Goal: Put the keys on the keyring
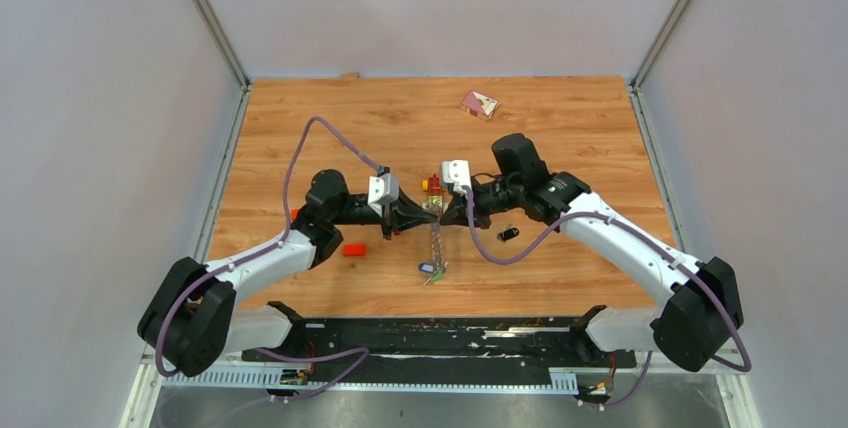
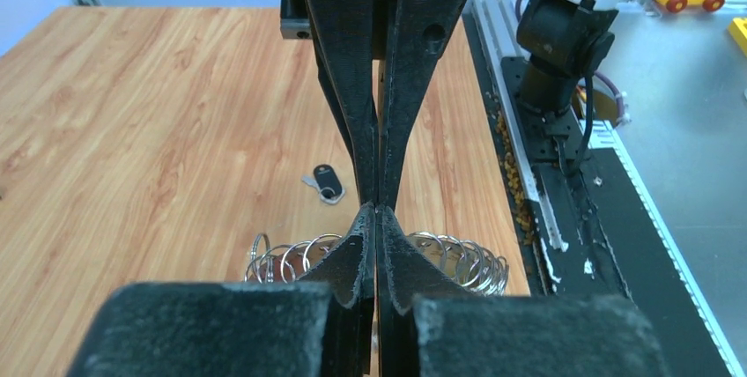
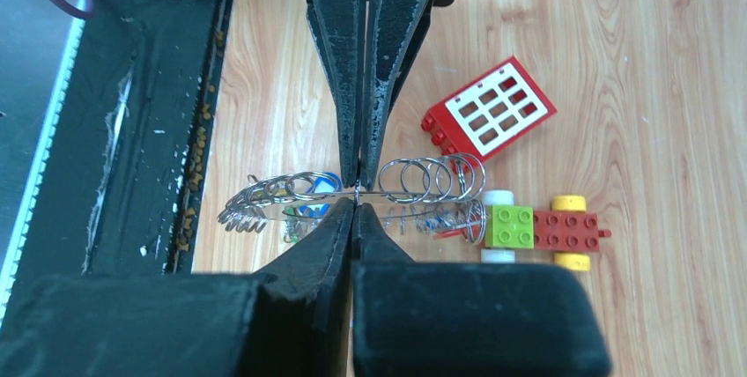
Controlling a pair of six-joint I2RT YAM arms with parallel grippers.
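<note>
The keyring (image 1: pixel 437 240), a thin metal ring strung with many small silver rings, hangs between the two arms at mid-table. My left gripper (image 1: pixel 425 210) and right gripper (image 1: pixel 445 204) meet tip to tip at its top. In the right wrist view the ring's wire (image 3: pixel 291 192) passes between my shut right gripper (image 3: pixel 356 196). In the left wrist view my left gripper (image 2: pixel 377 210) is shut, with the keyring (image 2: pixel 458 258) showing on both sides behind its fingers. A blue-headed key (image 1: pixel 428 269) lies under the ring. A black-headed key (image 1: pixel 508 234) (image 2: pixel 327 181) lies apart on the wood.
A red-and-yellow toy car (image 3: pixel 546 229) (image 1: pixel 432 185) sits right by the keyring. A red window brick (image 3: pixel 489 111) lies next to it, a red brick (image 1: pixel 354 249) near the left arm, and a pink-and-white piece (image 1: pixel 478 103) at the back. The black base rail (image 1: pixel 440 333) runs along the near edge.
</note>
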